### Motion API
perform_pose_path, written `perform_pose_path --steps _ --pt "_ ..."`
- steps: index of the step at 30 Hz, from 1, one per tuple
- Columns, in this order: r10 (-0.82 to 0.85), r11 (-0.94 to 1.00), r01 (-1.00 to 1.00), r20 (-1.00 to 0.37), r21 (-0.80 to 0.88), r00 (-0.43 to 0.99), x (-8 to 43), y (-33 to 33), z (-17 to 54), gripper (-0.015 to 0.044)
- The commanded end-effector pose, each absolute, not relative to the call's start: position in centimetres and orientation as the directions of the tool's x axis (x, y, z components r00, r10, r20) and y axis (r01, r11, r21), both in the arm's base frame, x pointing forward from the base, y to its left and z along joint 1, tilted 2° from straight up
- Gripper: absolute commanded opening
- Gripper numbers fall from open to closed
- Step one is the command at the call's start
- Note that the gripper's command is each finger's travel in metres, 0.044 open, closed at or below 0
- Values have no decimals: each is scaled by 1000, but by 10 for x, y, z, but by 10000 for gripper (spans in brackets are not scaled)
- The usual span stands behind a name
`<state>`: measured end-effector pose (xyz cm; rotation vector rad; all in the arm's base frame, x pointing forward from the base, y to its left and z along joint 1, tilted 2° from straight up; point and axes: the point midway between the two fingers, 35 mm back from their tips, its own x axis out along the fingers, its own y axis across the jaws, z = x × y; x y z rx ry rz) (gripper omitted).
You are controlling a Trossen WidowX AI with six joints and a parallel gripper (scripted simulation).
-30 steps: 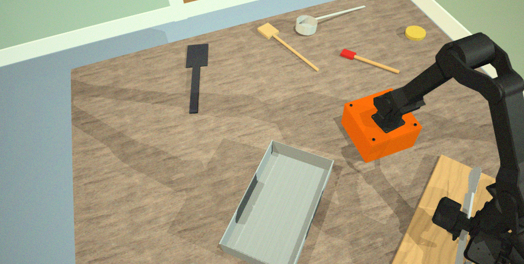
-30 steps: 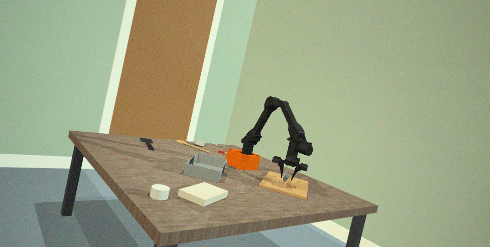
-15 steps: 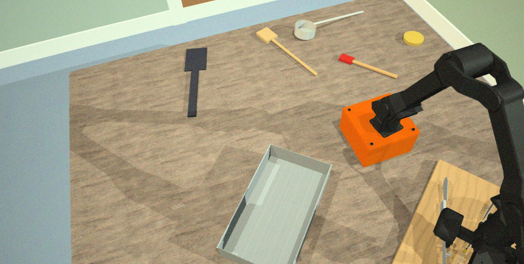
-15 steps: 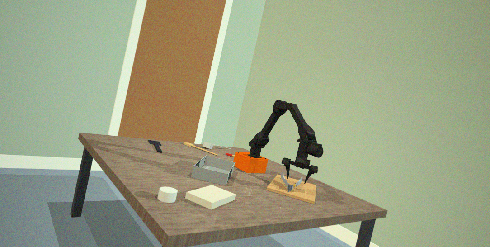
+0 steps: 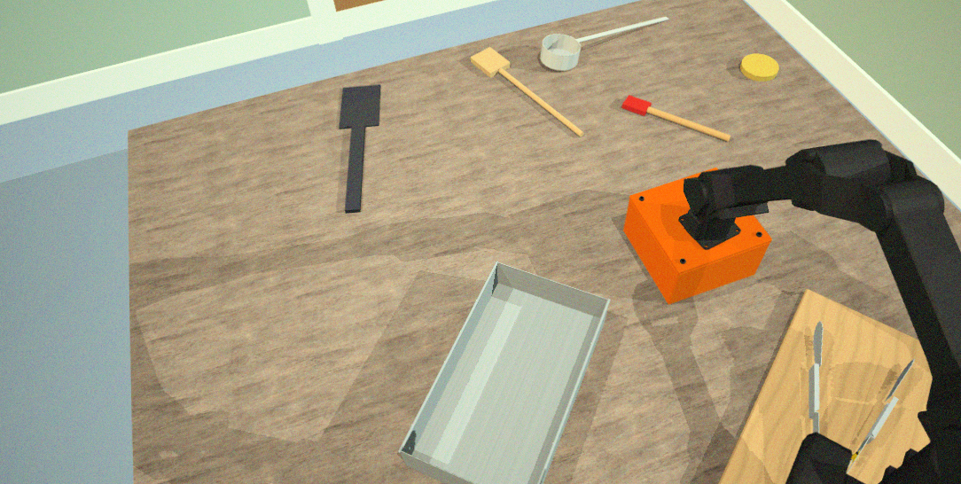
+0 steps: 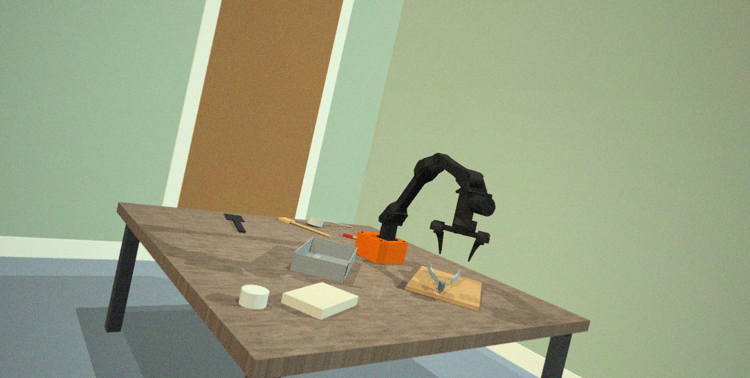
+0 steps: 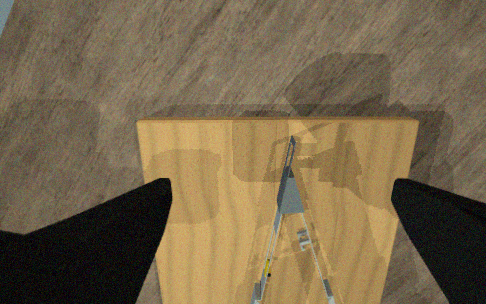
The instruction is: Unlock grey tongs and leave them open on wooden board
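- While I watch the feeds, the grey tongs (image 6: 442,278) lie spread in a V on the wooden board (image 6: 466,294), both arms splayed, hinge end nearest the table's front edge in the exterior view.
- On my wrist view the tongs run between the two black fingers, touching neither.
- My gripper (image 6: 457,247) hangs above the board with its jaws wide apart and nothing between them; the tongs sit below it, clear of the fingertips.
- Just beside the board I see the orange arm base (image 5: 695,238), and beyond that the roasting tin (image 5: 503,373), with nothing across it.
- Well apart, at the far side of the table (image 5: 269,225), I count a black spatula (image 5: 357,144), a wooden spatula (image 5: 524,90), a measuring cup (image 5: 560,50), a red-headed spatula (image 5: 672,116) and a yellow disc (image 5: 759,66).
- Nearer the front edge sit a white cylinder (image 6: 253,296) and a cream slab (image 6: 319,299), neither close to the board.
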<state>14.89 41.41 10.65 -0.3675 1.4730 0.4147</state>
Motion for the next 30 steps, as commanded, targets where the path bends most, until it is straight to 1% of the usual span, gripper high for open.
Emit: perform_pose_path --steps 1,5,11,30 --pt "32 874 -485 -999 7 43 169 414 123 440" --pt "34 875 -484 -998 8 44 168 414 129 440" --pt "46 878 -478 -998 15 53 158 408 167 440" --pt "46 878 -478 -998 15 53 158 408 167 440"
